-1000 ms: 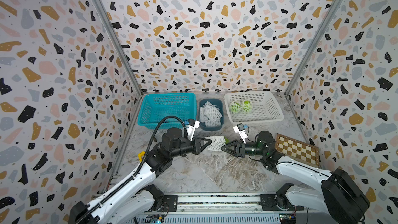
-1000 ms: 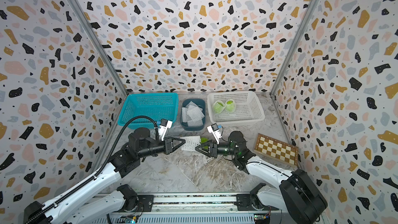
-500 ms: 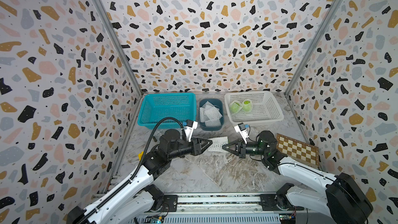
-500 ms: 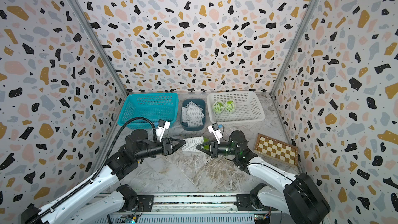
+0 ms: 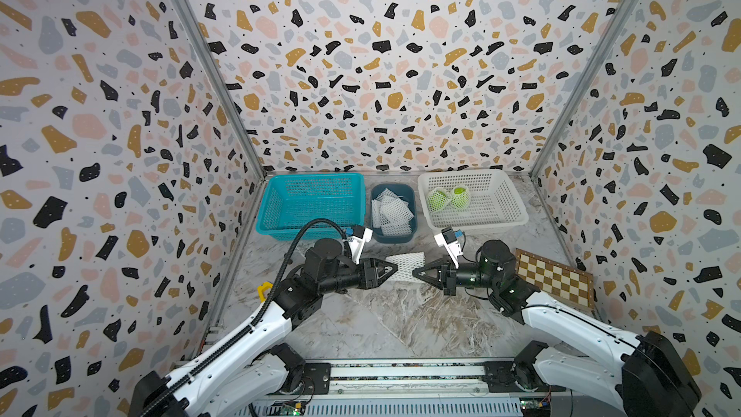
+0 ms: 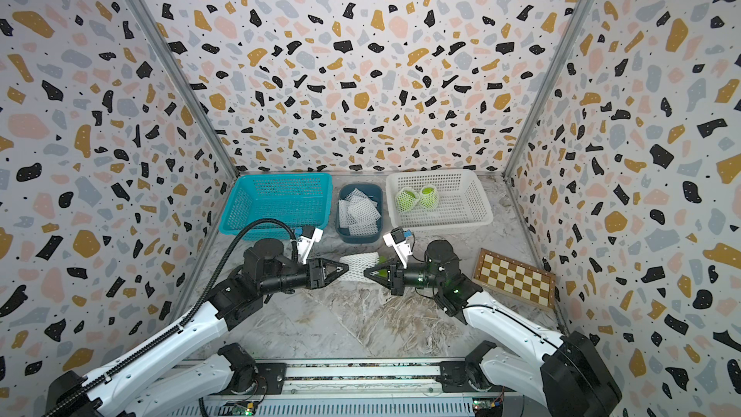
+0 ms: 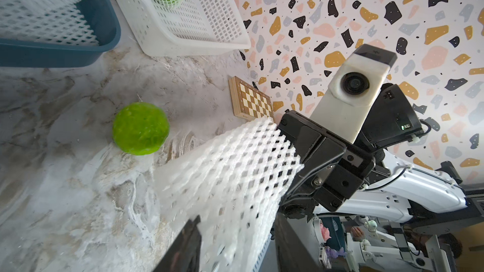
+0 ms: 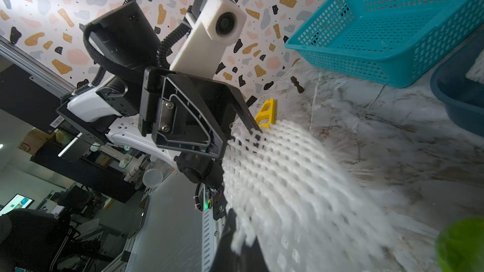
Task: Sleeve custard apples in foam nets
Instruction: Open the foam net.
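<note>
A white foam net (image 5: 408, 260) hangs stretched between my two grippers over the middle of the table. My right gripper (image 5: 415, 273) is shut on one end of it (image 7: 284, 139). My left gripper (image 5: 395, 269) stands open, with the other end of the net (image 8: 246, 139) lying loosely between its spread fingers (image 7: 187, 242). A bare green custard apple (image 7: 140, 128) sits on the table just behind the net, close to the right gripper (image 6: 383, 262). Two custard apples in nets (image 5: 449, 198) lie in the white basket (image 5: 501, 210). Spare foam nets (image 5: 391, 210) fill the dark blue bin.
An empty teal basket (image 5: 312, 204) stands at the back left. A folded chessboard (image 5: 553, 278) lies by the right wall. A small yellow part (image 5: 264, 290) and a dark chess piece (image 8: 297, 85) lie near the left wall.
My right gripper has shut on its end of the net. My left gripper's jaws have opened where they were shut. Both arms have barely moved.
</note>
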Action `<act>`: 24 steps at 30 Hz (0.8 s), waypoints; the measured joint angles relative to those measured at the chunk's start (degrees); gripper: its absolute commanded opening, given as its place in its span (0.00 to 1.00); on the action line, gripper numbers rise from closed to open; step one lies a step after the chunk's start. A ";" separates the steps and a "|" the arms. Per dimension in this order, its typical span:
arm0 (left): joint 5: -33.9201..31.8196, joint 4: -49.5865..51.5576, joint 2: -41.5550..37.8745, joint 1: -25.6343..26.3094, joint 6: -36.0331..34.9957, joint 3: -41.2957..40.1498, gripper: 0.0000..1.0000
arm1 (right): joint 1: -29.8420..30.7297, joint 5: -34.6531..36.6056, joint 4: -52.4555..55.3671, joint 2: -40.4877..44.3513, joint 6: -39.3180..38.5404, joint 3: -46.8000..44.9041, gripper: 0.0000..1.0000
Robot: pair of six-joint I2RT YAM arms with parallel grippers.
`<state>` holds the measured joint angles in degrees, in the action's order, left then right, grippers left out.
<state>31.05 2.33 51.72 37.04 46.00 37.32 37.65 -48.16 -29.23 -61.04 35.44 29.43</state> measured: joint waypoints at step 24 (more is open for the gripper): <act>4.50 -4.15 2.12 0.00 2.58 0.00 0.36 | 1.11 2.60 19.02 2.60 -17.94 7.39 0.00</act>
<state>35.55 -1.83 53.84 37.04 48.58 37.32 38.76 -45.56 -10.22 -58.43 17.50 36.82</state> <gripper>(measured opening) 0.409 0.040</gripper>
